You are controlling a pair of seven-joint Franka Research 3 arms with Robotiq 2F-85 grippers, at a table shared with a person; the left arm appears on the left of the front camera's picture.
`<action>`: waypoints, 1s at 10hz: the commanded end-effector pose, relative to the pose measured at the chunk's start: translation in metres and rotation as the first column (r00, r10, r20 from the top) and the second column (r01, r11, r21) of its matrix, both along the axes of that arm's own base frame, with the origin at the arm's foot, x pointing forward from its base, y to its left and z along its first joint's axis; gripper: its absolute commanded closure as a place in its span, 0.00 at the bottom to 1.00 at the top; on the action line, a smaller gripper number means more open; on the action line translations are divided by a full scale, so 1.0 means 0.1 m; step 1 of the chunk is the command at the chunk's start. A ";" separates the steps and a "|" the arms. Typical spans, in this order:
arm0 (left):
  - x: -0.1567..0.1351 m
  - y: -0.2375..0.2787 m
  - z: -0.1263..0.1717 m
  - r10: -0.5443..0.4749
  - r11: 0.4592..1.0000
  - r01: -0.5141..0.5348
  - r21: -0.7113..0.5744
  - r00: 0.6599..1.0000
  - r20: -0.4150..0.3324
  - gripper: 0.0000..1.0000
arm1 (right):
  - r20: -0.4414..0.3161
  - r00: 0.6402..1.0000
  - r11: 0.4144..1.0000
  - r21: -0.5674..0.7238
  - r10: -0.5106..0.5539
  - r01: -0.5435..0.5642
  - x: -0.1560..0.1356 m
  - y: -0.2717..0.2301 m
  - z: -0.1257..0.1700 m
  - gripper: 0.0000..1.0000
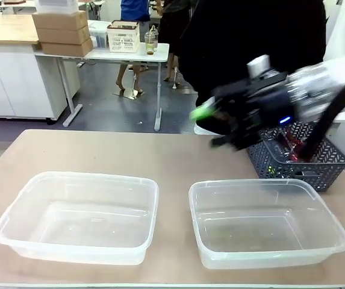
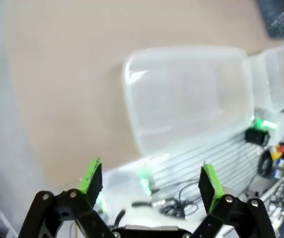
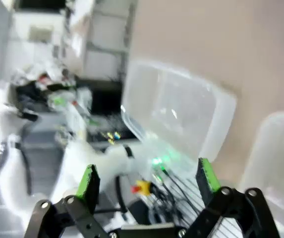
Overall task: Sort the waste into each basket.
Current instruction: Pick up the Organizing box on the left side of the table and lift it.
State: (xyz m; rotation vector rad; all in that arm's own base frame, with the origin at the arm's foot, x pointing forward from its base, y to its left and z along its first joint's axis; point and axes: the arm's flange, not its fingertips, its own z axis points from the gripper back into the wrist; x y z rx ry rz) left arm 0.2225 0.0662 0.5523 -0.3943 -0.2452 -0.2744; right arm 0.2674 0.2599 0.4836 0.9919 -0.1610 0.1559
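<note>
Two clear tubs stand side by side on the table with nothing in them, the left basket (image 1: 76, 217) and the right basket (image 1: 265, 224). Red waste (image 1: 290, 144) shows inside a dark lattice basket (image 1: 298, 159) at the far right. My right gripper (image 1: 205, 114), blurred, hangs above the table behind the right tub, left of the lattice basket. In the right wrist view this gripper (image 3: 147, 177) is open, holding nothing, with one tub (image 3: 174, 114) ahead and another (image 3: 278, 158) beside it. My left gripper (image 2: 150, 178) is open too, over the table's near edge before a tub (image 2: 189, 96).
A person in black stands at the far side behind the right arm. The second tub (image 2: 280, 74) and the lattice basket (image 2: 280, 17) lie beyond the first in the left wrist view. Bare tabletop (image 1: 118, 150) stretches behind the tubs. Cables and equipment sit below the near edge.
</note>
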 end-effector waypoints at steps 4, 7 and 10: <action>-0.30 -0.01 0.11 -0.041 0.999 0.041 0.004 0.997 0.070 0.00 | 0.007 0.998 0.995 -0.079 0.066 -0.065 -0.19 0.44 -0.18 0.00; 0.16 -0.57 -0.60 0.008 0.999 -0.008 0.051 1.000 0.016 0.00 | -0.029 0.992 0.848 -0.521 -0.126 0.093 -0.33 1.15 -0.09 0.00; 0.08 -0.58 -1.59 0.066 0.998 -0.060 0.033 0.968 -0.242 0.00 | 0.030 0.974 0.773 -0.602 -0.225 0.197 -0.26 1.50 -0.34 0.00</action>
